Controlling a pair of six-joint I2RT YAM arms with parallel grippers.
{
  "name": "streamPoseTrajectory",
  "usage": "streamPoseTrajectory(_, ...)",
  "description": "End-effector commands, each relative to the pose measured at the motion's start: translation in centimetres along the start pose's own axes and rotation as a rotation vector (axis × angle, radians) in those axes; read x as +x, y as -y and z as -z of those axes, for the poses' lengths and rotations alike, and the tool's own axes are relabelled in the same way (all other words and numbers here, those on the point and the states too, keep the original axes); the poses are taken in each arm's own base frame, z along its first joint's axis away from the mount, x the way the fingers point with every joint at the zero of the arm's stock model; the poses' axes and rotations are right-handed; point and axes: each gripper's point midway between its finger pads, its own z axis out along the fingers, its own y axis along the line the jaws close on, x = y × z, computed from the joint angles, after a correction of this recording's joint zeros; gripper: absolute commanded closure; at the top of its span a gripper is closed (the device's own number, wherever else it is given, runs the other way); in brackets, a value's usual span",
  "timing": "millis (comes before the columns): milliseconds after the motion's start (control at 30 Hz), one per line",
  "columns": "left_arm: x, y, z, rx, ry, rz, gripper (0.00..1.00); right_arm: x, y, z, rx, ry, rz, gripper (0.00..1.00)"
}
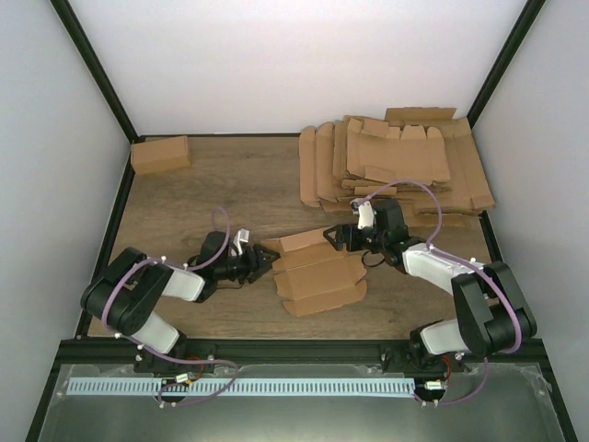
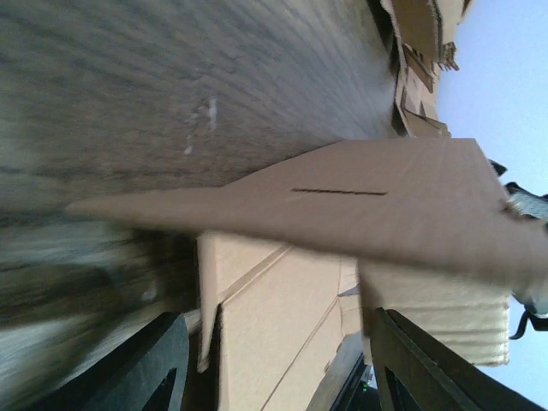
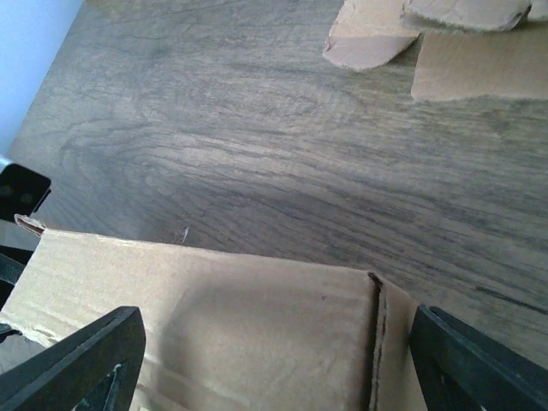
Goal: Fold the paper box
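Both pairs of jaws apart, left gripper and right gripper should crease opposite flaps of the cardboard blank evenly.

**A:** So what's our room like around the setup?

**B:** We've got a wood-grain table, plain white walls on three sides, black frame posts in the back corners and a grey metal ledge up front. Soft, even light.

arms: black joints, white shells | cables: purple | left gripper, right gripper: black
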Motion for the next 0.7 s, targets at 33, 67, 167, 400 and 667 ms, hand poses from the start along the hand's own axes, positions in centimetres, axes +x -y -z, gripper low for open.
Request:
streamPoseTrajectory(33, -0.6, 3.8, -1.0, 0.117, 0.0, -0.084, 0.43, 0.9, -0.7, -0.5, -0.057, -0.024, -0.024, 0.15)
streamPoseTrajectory(67, -0.6, 3.9, -1.1, 0.122, -0.001, -0.085, 0.44, 1.1, -0.8, -0.5, -0.061, -0.025, -0.027, 0.16)
streamPoseTrajectory(167, -0.6, 4.4, -1.4, 0.145, -0.001, -0.086, 0.48, 1.2, -0.8, -0.4, -0.065, -0.024, -0.032, 0.17)
streamPoseTrajectory(400, -0.4, 4.3, -1.9, 0.141, -0.006, -0.091, 0.5, 1.2, -0.8, -0.2, -0.058, -0.025, -0.031, 0.18)
streamPoseTrajectory(667, -0.4, 3.7, -2.1, 0.112, 0.0, -0.1, 0.77, 1.1, -0.9, 0.1, -0.057, -0.012, -0.034, 0.21)
